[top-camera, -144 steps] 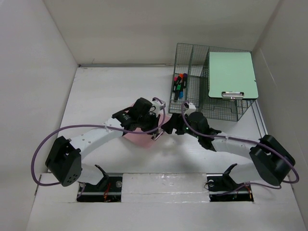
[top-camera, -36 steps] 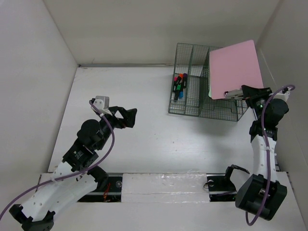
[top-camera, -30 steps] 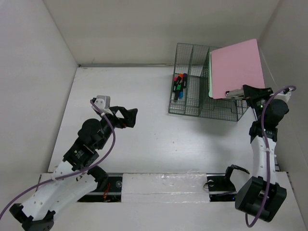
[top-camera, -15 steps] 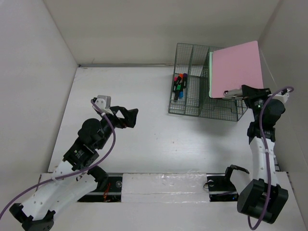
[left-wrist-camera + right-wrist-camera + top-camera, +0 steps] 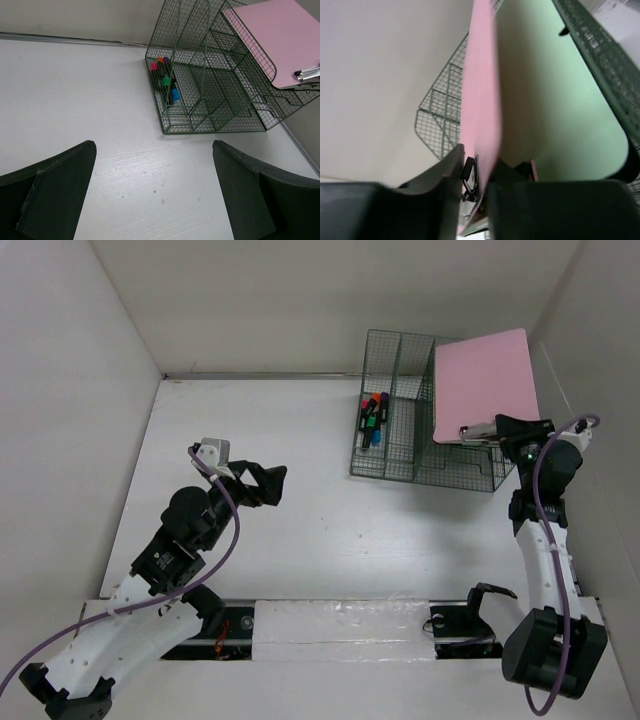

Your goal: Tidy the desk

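Observation:
A pink clipboard [image 5: 485, 385] lies tilted on top of the green wire rack [image 5: 400, 455] at the back right of the desk [image 5: 300, 430]. My right gripper [image 5: 500, 430] is at its metal clip end. In the right wrist view the pink clipboard [image 5: 480, 90] runs edge-on between the two fingers of the right gripper [image 5: 477, 160], which press close on the clip and the board's back. A green clipboard [image 5: 555, 100] lies just beneath it. My left gripper [image 5: 270, 483] hangs open over the bare desk [image 5: 100, 100], left of the rack [image 5: 210, 100], with nothing in it.
Several coloured markers [image 5: 372, 420] lie in the rack's left compartment, and they show as markers [image 5: 164, 85] in the left wrist view. Upright white walls close the desk on the left, the back and the right, and the right one stands close to the right arm.
The right gripper has carried the pink clipboard right and up onto the rack top, over the green one. The left arm has moved up and opened its gripper.

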Available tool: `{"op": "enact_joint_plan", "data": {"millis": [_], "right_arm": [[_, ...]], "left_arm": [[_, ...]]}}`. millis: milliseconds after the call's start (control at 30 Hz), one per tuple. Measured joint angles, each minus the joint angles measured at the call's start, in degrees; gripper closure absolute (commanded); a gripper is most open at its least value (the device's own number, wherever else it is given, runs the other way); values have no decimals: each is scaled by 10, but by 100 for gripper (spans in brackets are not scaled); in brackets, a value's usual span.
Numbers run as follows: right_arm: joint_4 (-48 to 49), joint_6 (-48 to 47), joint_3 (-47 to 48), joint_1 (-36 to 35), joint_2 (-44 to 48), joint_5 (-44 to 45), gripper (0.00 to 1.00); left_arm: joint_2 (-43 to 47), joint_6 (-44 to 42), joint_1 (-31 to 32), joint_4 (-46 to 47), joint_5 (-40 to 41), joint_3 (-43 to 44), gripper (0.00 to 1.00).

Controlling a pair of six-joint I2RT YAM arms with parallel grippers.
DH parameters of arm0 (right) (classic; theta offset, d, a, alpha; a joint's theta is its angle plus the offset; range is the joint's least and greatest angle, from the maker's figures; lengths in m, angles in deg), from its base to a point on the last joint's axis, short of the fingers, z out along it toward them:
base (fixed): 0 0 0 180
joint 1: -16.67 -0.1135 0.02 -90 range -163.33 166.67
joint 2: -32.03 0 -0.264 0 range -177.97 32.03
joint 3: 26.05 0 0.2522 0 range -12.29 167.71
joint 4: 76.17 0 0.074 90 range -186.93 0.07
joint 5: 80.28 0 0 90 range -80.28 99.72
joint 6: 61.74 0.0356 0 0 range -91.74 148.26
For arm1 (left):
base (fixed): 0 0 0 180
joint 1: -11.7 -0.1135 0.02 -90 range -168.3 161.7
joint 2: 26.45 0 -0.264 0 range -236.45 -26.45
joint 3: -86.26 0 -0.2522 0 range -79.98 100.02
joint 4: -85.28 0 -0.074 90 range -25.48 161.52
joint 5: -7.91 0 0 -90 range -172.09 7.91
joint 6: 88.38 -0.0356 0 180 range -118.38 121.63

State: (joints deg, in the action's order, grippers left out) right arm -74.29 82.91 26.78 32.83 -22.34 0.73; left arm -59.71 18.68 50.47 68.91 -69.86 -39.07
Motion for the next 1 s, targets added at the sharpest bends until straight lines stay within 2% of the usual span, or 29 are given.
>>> {"op": "enact_joint_plan", "data": {"millis": [33,67,100,133,167,333,367,700,1000], "right_arm": [[-2,-5,3,-1,-3,0,57],[-6,-12,8,-1,-8,0,51],[-15,-21,13,-1,-11,1,33],[-24,-28,17,-1,-12,1,33],[-33,-41,21,-1,-12,3,24],[-72,-80,47,-5,7,17,16],[-85,-91,52,-5,10,22,7],[-265,-250,202,-28,-56,89,6],[-376,-331,301,-74,-84,162,8]], "left_arm": [[0,0,0,0,0,0,1],[0,0,0,0,0,0,1],[1,0,0,0,0,0,1],[1,0,0,0,0,0,1],[2,0,0,0,0,0,1],[5,0,0,0,0,0,1],[6,0,0,0,0,0,1],[13,0,0,0,-3,3,1],[16,0,0,0,-12,4,1]]}}
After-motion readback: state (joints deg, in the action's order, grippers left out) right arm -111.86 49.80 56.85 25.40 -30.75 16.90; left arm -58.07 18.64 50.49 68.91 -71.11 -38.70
